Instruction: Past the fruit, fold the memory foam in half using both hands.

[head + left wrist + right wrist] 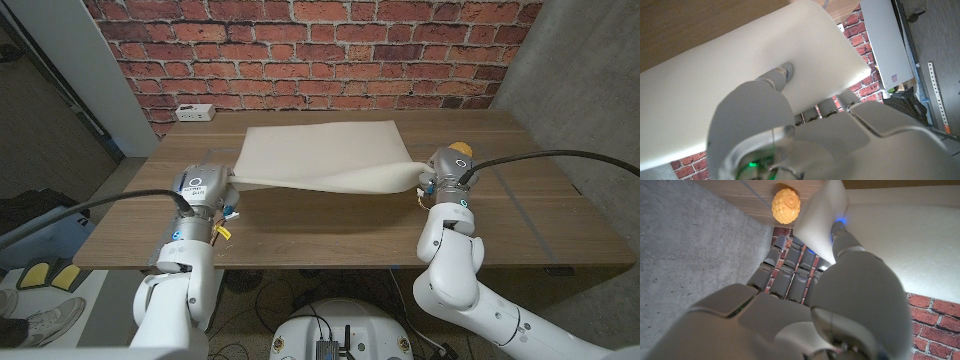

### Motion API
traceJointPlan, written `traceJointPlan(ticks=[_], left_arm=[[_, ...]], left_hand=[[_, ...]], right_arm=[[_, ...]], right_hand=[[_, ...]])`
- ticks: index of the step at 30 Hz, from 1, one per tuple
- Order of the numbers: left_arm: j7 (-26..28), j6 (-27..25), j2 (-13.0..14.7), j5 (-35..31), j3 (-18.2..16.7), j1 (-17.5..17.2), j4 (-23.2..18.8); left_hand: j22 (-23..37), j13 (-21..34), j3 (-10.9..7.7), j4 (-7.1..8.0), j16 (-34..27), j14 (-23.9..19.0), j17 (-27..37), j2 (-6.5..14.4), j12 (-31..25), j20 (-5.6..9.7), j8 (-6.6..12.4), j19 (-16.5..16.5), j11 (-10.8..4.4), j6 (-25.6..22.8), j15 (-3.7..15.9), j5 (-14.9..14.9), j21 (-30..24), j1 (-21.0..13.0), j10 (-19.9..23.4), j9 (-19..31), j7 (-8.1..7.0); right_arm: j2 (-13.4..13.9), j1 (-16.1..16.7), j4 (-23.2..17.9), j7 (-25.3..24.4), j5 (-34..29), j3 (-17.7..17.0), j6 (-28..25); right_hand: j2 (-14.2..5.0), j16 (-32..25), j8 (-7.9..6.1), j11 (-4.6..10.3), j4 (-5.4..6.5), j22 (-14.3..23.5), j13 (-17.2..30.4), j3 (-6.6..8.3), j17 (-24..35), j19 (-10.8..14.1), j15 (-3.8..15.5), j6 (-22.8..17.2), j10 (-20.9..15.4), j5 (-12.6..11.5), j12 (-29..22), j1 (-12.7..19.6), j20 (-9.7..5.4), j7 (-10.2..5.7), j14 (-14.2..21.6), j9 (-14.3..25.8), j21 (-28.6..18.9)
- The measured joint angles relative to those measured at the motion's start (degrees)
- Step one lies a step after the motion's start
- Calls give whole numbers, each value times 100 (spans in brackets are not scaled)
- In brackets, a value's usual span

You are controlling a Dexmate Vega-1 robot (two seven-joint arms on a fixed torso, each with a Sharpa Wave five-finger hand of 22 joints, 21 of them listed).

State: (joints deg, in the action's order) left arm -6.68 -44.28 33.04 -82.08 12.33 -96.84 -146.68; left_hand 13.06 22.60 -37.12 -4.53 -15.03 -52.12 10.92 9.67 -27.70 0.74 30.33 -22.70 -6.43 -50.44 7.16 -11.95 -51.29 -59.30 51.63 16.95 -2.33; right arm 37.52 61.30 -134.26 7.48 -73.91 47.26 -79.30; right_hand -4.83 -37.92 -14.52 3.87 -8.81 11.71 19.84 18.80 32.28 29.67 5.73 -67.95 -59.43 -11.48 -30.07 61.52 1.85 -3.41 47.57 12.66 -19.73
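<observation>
Memory foam: on the worktop, near edge lifted, 1 corner pinched by the left robot hand, 1 by the right robot hand. We judge uneven lifting could slip a corner free, or drag the sheet into the yellow fruit just beside the right grip.

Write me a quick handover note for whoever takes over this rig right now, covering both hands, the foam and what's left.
Left hand: grips the near left corner of the cream memory foam sheet, lifted off the wooden table.
Right hand: grips the near right corner, also raised.
The foam's far edge lies on the table toward the brick wall. The yellow bumpy fruit sits just behind the right hand.
Done: near edge grasped and lifted.
Left: carry the near edge over to the far edge, lay it down, release.
</observation>
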Motion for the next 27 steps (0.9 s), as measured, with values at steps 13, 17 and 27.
traceJointPlan(ticks=[13, 17, 27], left_arm=[[-1336, 448, -12, 303, -605, -300, -793], [-1822, 650, -28, 540, -886, -345, -1039], [-3190, 971, 23, 1373, -1666, -197, -1530]], left_hand=[[-2, 0, 40, -54, 22, -54, 0, 0, 0, 31, -6, 31, 32, -1, 8, 30, -43, 0, 31, -22, 43], [-2, 0, 58, -73, 0, -141, 14, 0, 0, 30, -12, 31, 32, -3, 30, 51, -85, 0, 31, -31, 45], [-28, 0, 80, -173, -73, -318, 16, 16, 0, 30, -46, 31, 106, 0, 92, 95, -213, -62, 103, -62, 146]], right_arm=[[-297, 1123, -528, 1358, -1248, -906, 773], [-491, 1410, -616, 1662, -1453, -1200, 1124], [-1104, 1979, -790, 2223, -1849, -1878, 2051]], right_hand=[[0, 22, 40, 147, 63, 1, 1, 63, 51, -57, -22, 64, 147, -42, 63, -2, -106, -63, -106, -23, 0], [-35, 22, 43, 208, 64, 1, 26, 64, 99, -31, -52, 135, 269, -42, 86, -52, -275, -135, -180, -26, 0], [-85, 73, 88, 329, 92, 1, 53, 42, 153, -18, -81, 184, 390, -85, 129, -98, -412, -184, -349, -26, 0]])
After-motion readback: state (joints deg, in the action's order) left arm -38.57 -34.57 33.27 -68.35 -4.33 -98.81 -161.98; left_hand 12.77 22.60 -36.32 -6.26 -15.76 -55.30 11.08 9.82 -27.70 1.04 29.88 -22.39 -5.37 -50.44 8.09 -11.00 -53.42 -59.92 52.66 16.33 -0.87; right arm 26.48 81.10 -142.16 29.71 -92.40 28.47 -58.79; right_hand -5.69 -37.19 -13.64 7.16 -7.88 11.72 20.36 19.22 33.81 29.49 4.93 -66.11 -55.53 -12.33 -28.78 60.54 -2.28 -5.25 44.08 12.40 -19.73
